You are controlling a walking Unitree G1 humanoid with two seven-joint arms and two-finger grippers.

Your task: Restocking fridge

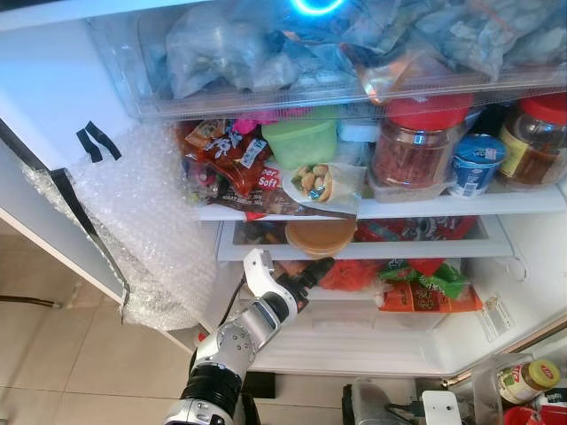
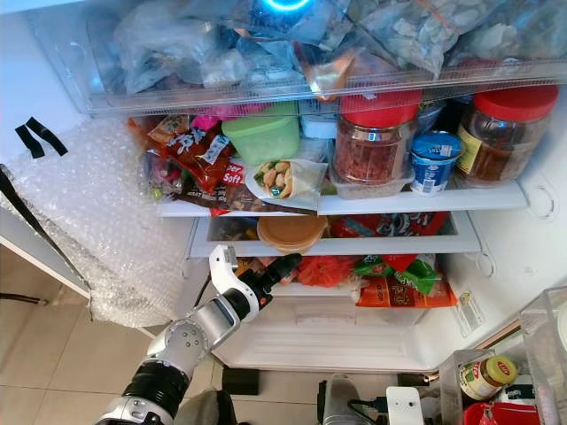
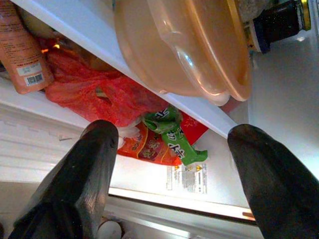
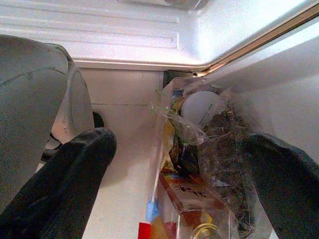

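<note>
Left eye view — red packet [image 1: 251, 165] reads "Soft".

Frosted bags [image 1: 230, 49] in the top drawer [image 1: 266, 102] blur behind its clear wall, contents unreadable. The tan container [image 1: 320, 236] is half hidden under the shelf lip [image 1: 372, 210]. The red-lidded jar [image 1: 538, 142] is cut off at the right edge. Wrapped items in the door bin [image 4: 199, 149] are too crumpled to identify.
</note>
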